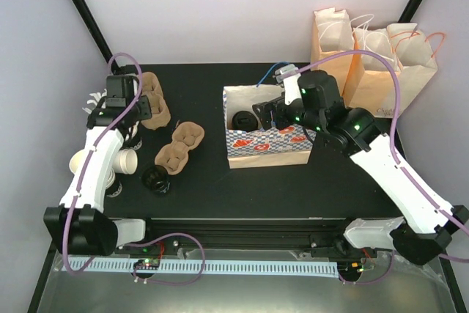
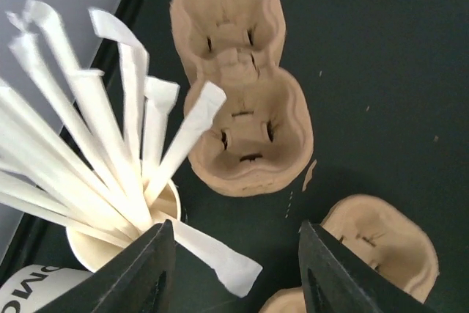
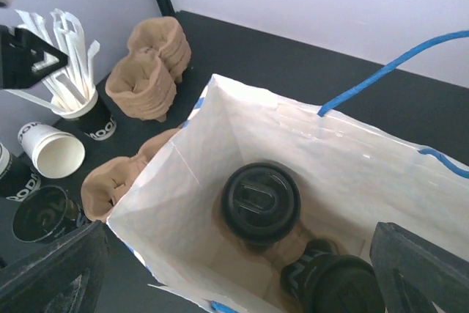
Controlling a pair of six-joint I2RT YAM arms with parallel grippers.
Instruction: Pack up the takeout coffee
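Observation:
A black takeout coffee with a round black lid stands inside the open white paper bag. A second lidded black cup stands beside it in the bag's near corner. My right gripper hovers open over the bag's mouth with nothing between its fingers. My left gripper is at the table's far left, over a cup of paper-wrapped straws. Its jaws stand apart. One wrapped straw pokes between them beside the left finger, clear of the right finger.
Brown pulp cup carriers lie between the straws and the bag. An open black cup and cream cups sit near the left arm. Several tan paper bags stand at the back right.

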